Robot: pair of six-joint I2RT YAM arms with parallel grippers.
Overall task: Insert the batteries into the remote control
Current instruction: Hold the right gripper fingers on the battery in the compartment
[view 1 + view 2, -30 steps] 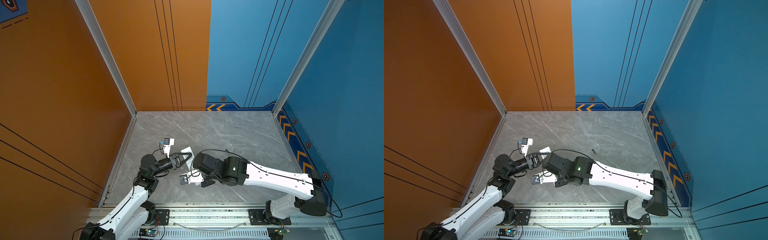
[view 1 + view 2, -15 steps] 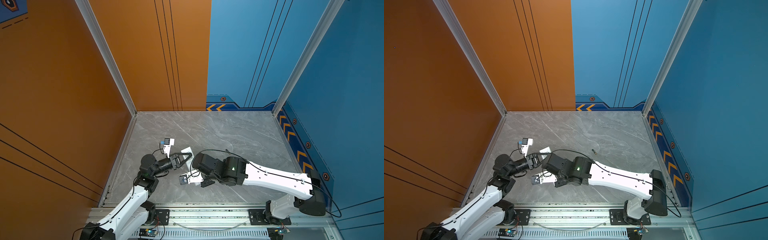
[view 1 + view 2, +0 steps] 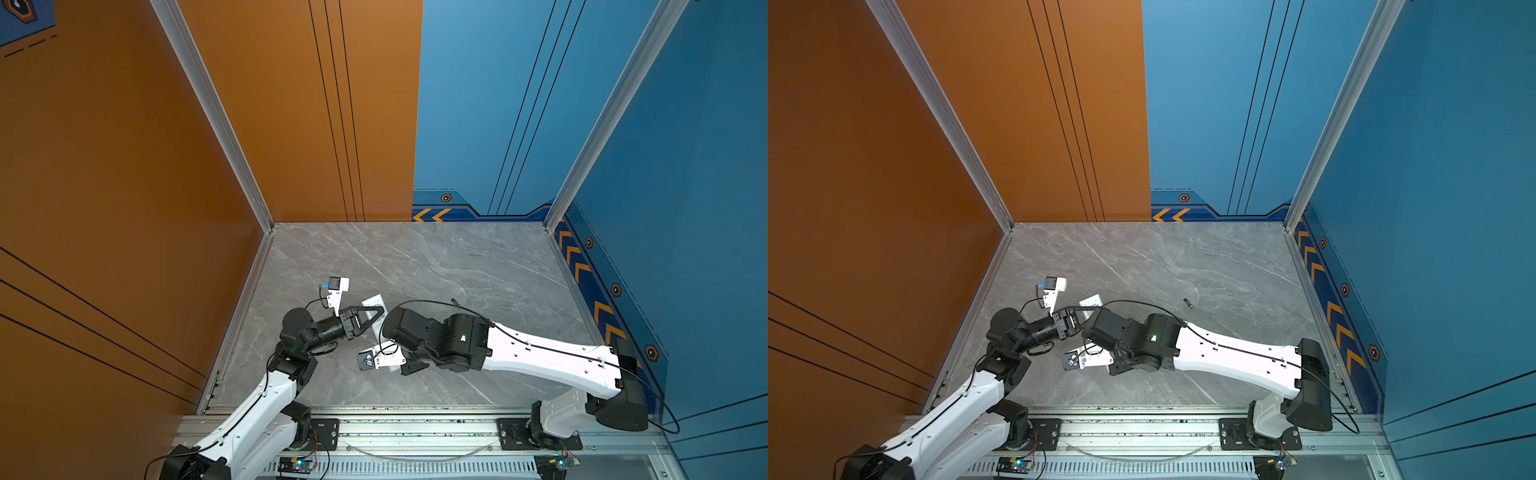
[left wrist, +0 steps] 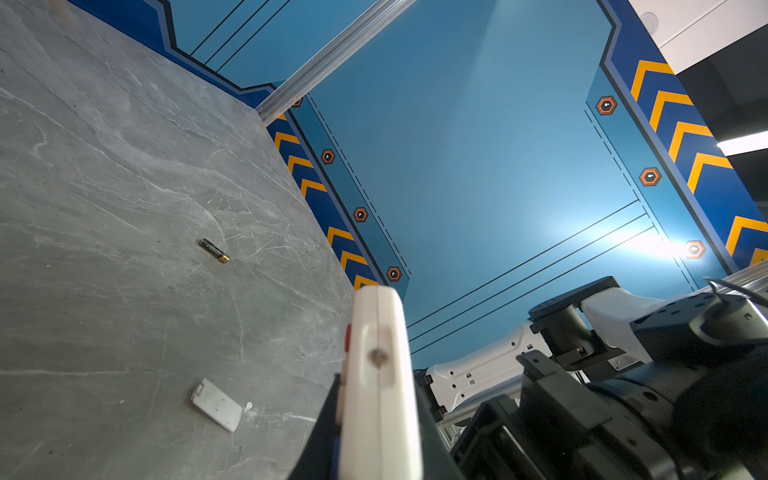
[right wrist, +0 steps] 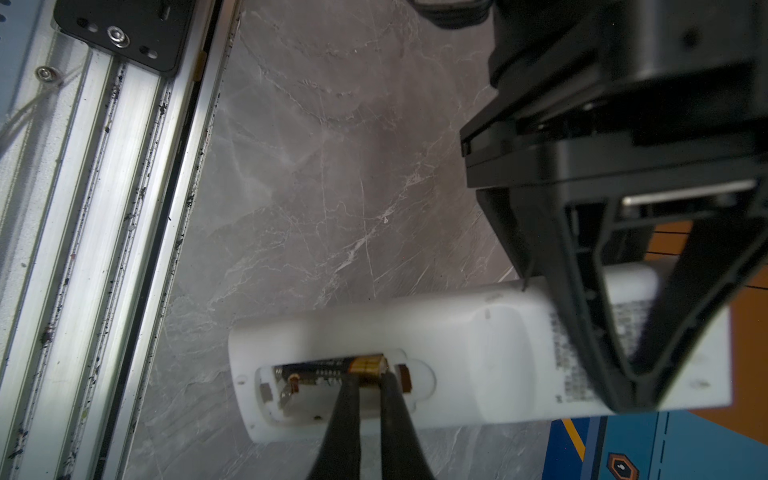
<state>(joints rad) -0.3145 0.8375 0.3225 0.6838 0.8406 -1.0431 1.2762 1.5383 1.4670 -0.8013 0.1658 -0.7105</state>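
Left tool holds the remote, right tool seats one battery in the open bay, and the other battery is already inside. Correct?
No: the other battery lies loose on the table, as the left wrist view shows. The rest holds: left tool holds the remote, right tool seats one battery in the bay.

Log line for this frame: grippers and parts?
left gripper: shut on remote control | right gripper: shut on nothing, tips against battery in open compartment | loose battery: on table | battery cover: on table

White on left arm (image 3: 257, 399) and right arm (image 3: 548, 361), black at round joints (image 3: 297, 322), with thin black cables (image 3: 432, 302), tiny green light (image 3: 462, 337).
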